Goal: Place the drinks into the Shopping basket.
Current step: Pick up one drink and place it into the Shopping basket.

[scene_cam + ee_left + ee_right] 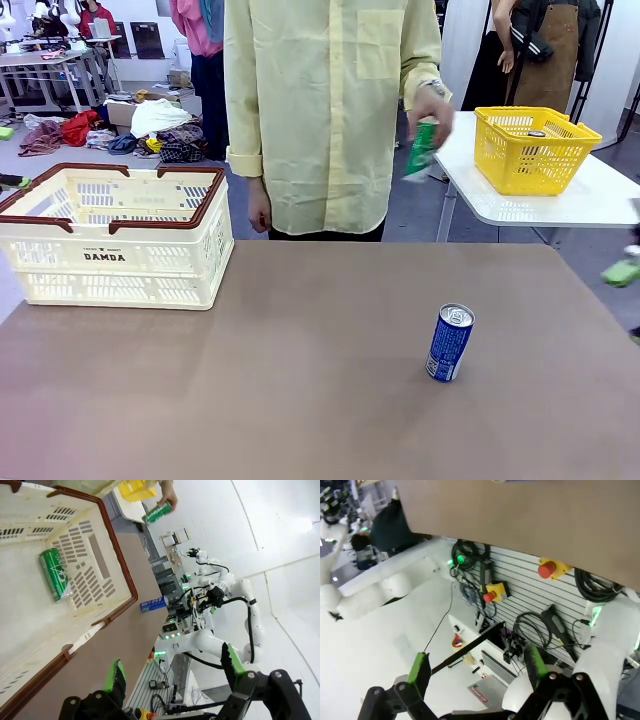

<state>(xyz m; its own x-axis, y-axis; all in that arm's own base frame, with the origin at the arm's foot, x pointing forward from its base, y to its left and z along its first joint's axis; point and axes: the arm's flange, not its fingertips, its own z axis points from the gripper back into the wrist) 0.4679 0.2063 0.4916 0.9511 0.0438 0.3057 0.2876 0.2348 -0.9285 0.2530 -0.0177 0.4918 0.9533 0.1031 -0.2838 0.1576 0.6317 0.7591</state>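
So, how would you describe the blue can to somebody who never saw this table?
Find the brown table with the cream Shopping basket at its left end. Toward the right, alone on the bare top, stands the blue can. It is blue with white lettering, unlike the green can in the person's hand.

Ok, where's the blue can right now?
In the front view the blue can stands on the table's right side, well apart from the cream DAMDA basket at the far left.

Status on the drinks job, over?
Left gripper and right gripper open, empty. Slim blue can upright on brown table; green can lying in cream slotted basket. Person's hand holds second green can.
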